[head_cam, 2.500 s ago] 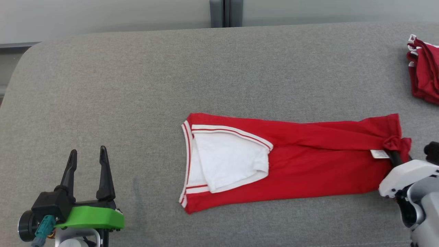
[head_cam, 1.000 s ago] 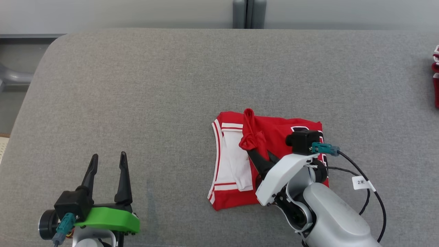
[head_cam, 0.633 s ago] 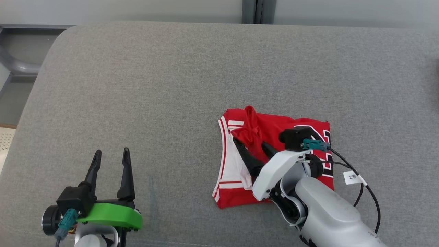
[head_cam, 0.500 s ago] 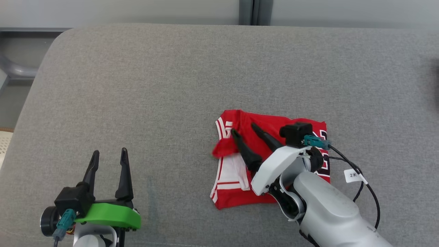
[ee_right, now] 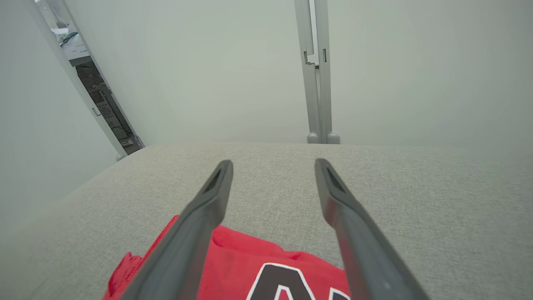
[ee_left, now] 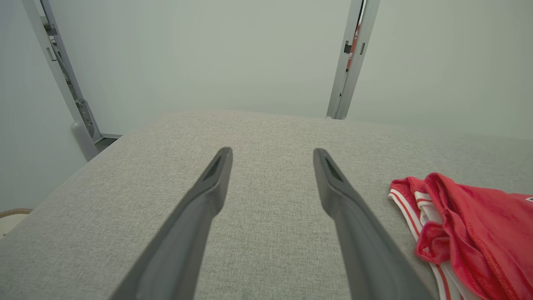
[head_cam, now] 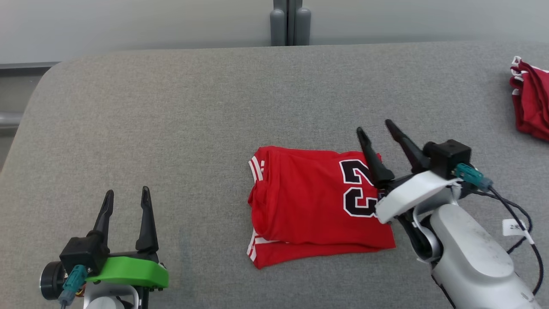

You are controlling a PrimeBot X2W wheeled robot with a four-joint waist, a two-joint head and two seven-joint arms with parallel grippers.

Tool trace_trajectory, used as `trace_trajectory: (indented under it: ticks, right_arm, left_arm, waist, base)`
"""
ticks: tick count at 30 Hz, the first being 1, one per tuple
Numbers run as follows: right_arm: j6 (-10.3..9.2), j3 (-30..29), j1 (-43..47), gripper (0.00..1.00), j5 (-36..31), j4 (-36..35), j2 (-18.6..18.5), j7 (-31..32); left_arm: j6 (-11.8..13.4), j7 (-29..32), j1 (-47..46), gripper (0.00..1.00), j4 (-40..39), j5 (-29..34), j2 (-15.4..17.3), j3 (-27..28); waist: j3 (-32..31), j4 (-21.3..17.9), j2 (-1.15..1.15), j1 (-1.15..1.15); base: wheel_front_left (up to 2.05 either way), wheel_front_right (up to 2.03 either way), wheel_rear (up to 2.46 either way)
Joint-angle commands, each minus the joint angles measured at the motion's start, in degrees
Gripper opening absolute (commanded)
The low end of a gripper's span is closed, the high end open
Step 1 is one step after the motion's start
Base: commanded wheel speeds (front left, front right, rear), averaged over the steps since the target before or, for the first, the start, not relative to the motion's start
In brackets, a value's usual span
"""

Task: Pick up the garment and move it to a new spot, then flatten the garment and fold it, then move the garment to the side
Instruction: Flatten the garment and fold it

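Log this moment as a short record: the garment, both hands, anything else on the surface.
garment: red jersey, folded, number 23 up, on the grey padded surface
left hand: open, empty, apart from the jersey
right hand: open, empty, at the jersey's right edge
other: second red garment, folded at the far right

I am reading the number 23 (head_cam: 359,189), black outlined white, lying sideways on the red garment (head_cam: 300,201), centre-right of frame. The white cable tag (head_cam: 513,226) at lower right is showing unreadable print.
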Motion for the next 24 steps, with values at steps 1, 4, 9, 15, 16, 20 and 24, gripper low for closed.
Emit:
trace_trajectory:
  ticks: [1, 4, 9, 15, 16, 20, 24]
  right_arm:
    - [0.02, -1.9, 2.2, 1.00, -1.2, -2.2, -0.5, -0.2]
    - [0.02, -5.3, 6.0, 1.00, -3.9, -6.7, -1.1, -0.2]
    - [0.02, -12.2, 14.5, 1.00, -7.6, -14.7, 0.3, -0.2]
    - [0.02, -16.5, 20.8, 1.00, -10.7, -18.5, 3.1, -0.2]
    - [0.02, -16.9, 21.8, 1.00, -11.2, -18.8, 3.4, -0.2]
    - [0.02, -18.2, 24.2, 1.00, -12.4, -19.6, 4.2, -0.2]
    - [0.02, -18.7, 25.4, 1.00, -13.0, -19.9, 4.6, -0.2]
  left_arm:
    - [0.0, -0.2, 0.8, 1.00, -0.4, 0.4, 0.1, 0.2]
    - [0.2, -0.2, 1.0, 1.00, -0.7, 0.6, 0.1, 0.5]
    - [0.2, -0.2, 1.2, 1.00, -1.0, 1.2, 0.1, 1.4]
    - [0.1, -0.2, 2.0, 1.00, -1.2, 2.3, 0.1, 1.7]
    - [0.1, -0.2, 2.2, 1.00, -1.2, 2.5, 0.1, 1.8]
    - [-0.1, -0.2, 3.0, 1.00, -1.1, 3.0, 0.1, 2.1]
    - [-0.1, -0.2, 3.7, 1.00, -1.3, 3.2, 0.1, 2.4]
  waist:
    - [-0.4, -0.6, 0.00, 0.00]
    - [-0.6, -0.9, 0.00, 0.00]
    - [-1.3, -1.7, 0.00, 0.00]
    - [-2.7, -2.3, 0.00, 0.00]
    - [-3.0, -2.4, 0.00, 0.00]
    - [-4.3, -2.7, 0.00, 0.00]
    - [-5.2, -3.0, 0.00, 0.00]
  base:
    - [0.00, 0.00, 0.00]
    - [0.00, 0.00, 0.00]
    - [0.00, 0.00, 0.00]
    - [0.00, 0.00, 0.00]
    - [0.00, 0.00, 0.00]
    - [0.00, 0.00, 0.00]
    - [0.00, 0.00, 0.00]
